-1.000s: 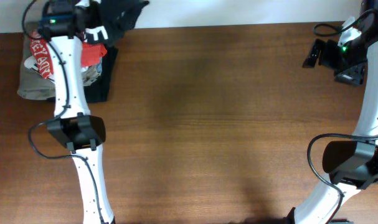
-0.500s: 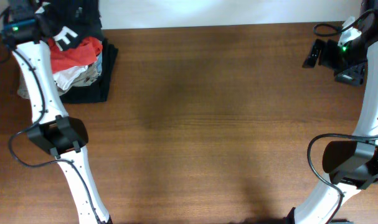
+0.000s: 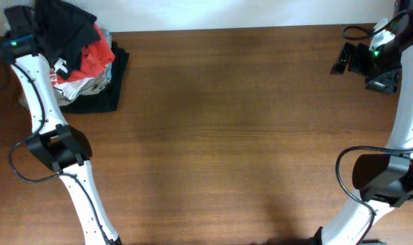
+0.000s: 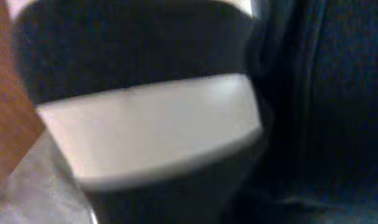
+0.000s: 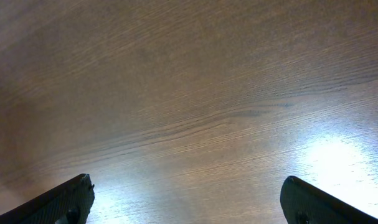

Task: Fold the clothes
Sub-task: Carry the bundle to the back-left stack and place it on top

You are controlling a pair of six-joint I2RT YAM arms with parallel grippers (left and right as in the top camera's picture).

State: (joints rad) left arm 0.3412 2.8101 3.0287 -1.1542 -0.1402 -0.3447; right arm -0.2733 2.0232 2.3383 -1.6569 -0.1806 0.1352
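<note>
At far-left table corner: soft dark navy T-shirt (image 3: 64, 26) bunched atop red shirt (image 3: 96, 56) and beige-grey garment (image 3: 84, 85), touching left gripper (image 3: 28, 34). Cannot tell whether gripped; close view blurred. Right gripper (image 5: 190, 202) spread wide, empty, above brown wooden table (image 5: 189, 93).

You had everything heaped at the 10 o'clock corner of the worktop (image 3: 226, 122). The T-shirt (image 3: 64, 24) lay on top of the heap, at its far side. A second shirt (image 3: 94, 58) sat under it toward 4 o'clock, and a third garment (image 3: 80, 85) lay below both, nearer you. The left arm (image 3: 39, 88) ran along the heap's 9 o'clock side. At 2 o'clock the right end effector (image 5: 187, 202) hung over the worktop, well apart from the heap.
</note>
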